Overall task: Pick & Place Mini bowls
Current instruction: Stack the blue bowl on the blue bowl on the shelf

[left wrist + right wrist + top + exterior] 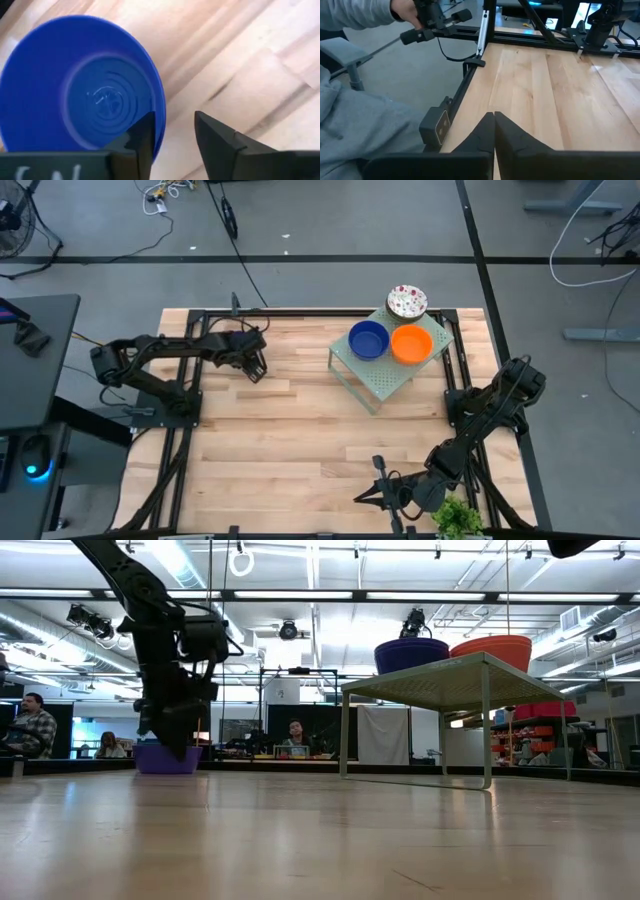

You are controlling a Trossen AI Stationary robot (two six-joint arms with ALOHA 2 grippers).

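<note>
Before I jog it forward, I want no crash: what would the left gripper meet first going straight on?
Probably the blue bowl's rim: one finger of the left gripper sits inside it, the other outside over the table.

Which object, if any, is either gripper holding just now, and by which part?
Nothing is held. The left gripper is open astride the blue bowl's rim; the right gripper is shut, empty.

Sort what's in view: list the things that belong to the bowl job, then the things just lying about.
Job: blue bowl, orange bowl, speckled bowl, a second blue bowl at the left gripper, green rack.

Lying about: potted plant, floor cables, resting right gripper.
</note>
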